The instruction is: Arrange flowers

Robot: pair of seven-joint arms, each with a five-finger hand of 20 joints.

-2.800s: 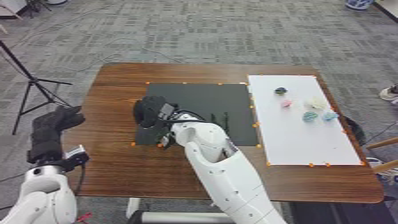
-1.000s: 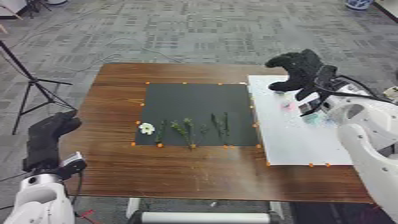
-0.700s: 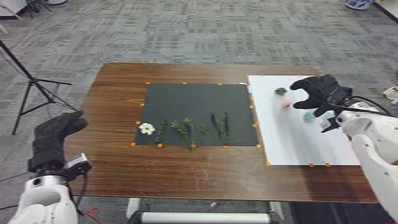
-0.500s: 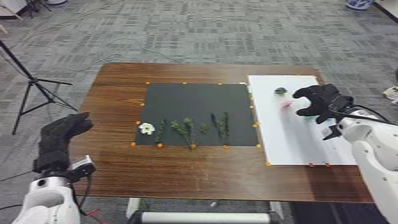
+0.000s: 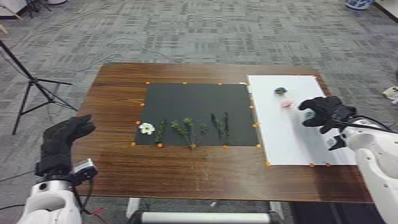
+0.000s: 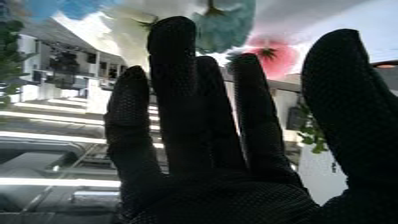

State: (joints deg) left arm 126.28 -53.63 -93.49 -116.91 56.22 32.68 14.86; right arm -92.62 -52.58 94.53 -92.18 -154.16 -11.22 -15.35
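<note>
Flowers (image 5: 147, 128) lie on a brown wooden surface (image 5: 169, 175), across a white rectangular sheet (image 5: 302, 145) and black square mat (image 5: 195, 100). The black-gloved right hand (image 5: 327, 111) has parted, near-straight fingers, gripping nothing. The ruffled blue-green bloom (image 6: 228, 25) seems light, crushable; best pinched beneath its head.

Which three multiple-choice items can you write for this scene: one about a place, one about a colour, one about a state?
1. Where is the pink flower?
A) Bare wood
B) White sheet
C) Floor

2. What colour is the flower on the black sheet?
A) White
B) Red
C) Blue

3. How are the fingers of the right hand?
A) Curled
B) Pinching
C) Straight

1 B: it lies on that sheet.
2 A: its petals are white.
3 C: they extend unbent.
</note>
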